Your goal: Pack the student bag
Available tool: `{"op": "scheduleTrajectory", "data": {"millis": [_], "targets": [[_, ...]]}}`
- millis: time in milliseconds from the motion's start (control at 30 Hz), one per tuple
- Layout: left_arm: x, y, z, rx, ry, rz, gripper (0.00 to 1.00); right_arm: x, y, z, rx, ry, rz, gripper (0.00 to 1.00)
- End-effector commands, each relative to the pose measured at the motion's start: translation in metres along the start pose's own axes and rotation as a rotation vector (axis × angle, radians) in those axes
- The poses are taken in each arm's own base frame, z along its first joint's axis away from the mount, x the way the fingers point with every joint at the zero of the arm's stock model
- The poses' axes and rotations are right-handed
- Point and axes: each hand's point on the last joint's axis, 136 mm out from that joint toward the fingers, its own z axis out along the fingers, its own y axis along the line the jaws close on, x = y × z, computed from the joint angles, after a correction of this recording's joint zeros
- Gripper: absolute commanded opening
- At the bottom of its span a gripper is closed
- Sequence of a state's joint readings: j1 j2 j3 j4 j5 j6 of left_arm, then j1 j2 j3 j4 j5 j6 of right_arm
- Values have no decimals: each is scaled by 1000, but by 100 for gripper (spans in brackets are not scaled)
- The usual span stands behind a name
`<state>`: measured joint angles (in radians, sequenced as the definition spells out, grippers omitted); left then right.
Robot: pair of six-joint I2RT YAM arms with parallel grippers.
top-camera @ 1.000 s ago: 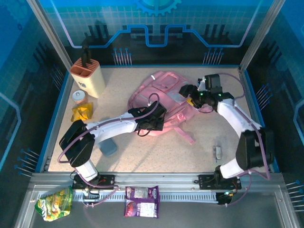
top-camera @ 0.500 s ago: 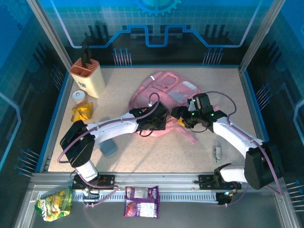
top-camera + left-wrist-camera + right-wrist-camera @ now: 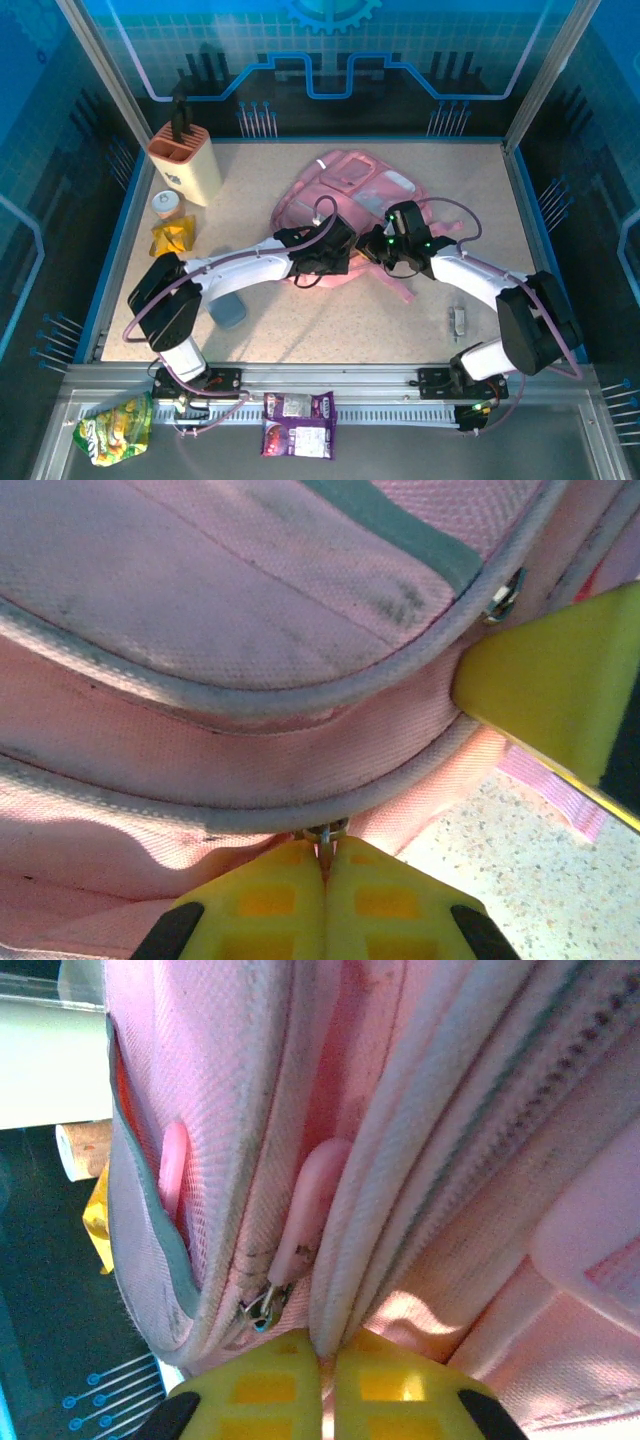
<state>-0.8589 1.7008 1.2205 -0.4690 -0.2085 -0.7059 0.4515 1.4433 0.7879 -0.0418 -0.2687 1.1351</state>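
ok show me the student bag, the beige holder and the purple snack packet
student bag (image 3: 322, 195), top external view, on the pink fabric left of its pockets
beige holder (image 3: 190, 178), top external view, on its pale side wall
purple snack packet (image 3: 298, 424), top external view, on the middle of its face

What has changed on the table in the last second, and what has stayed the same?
The right gripper swung from the far right side of the student bag towards its near edge, beside the left gripper, and closed on a seam. The left gripper stayed shut on the zipper pull.
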Motion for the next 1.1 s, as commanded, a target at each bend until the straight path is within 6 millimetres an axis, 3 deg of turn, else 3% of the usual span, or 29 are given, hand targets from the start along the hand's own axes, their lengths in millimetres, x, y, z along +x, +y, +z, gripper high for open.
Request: {"op": "scheduleTrajectory", "data": {"millis": [0,133,267,500,600,800,900,1067], "targets": [[-4,2,5,-38,-21,25,0,-18,3,1,5,-78,-32,2],[-9,-1,17,-57,-24,13,0,-12,3,3,-22,-64,-17,0],[-10,2,29,-94,-24,0,17,-9,4,3,-38,-53,-2,0],[-10,12,38,-130,-54,-39,26,-7,15,1,-61,-51,-11,0],[-11,10,43,-128,-59,-35,24,-7,18,1,-72,-45,-7,0],[-13,22,32,-172,-73,-28,1,-12,18,-8,-58,-69,-27,0],[-15,31,18,-171,-92,0,0,-17,19,-15,-65,-74,-35,0],[-14,66,-9,-217,-99,66,0,-28,9,-30,-50,-67,-33,0]]}}
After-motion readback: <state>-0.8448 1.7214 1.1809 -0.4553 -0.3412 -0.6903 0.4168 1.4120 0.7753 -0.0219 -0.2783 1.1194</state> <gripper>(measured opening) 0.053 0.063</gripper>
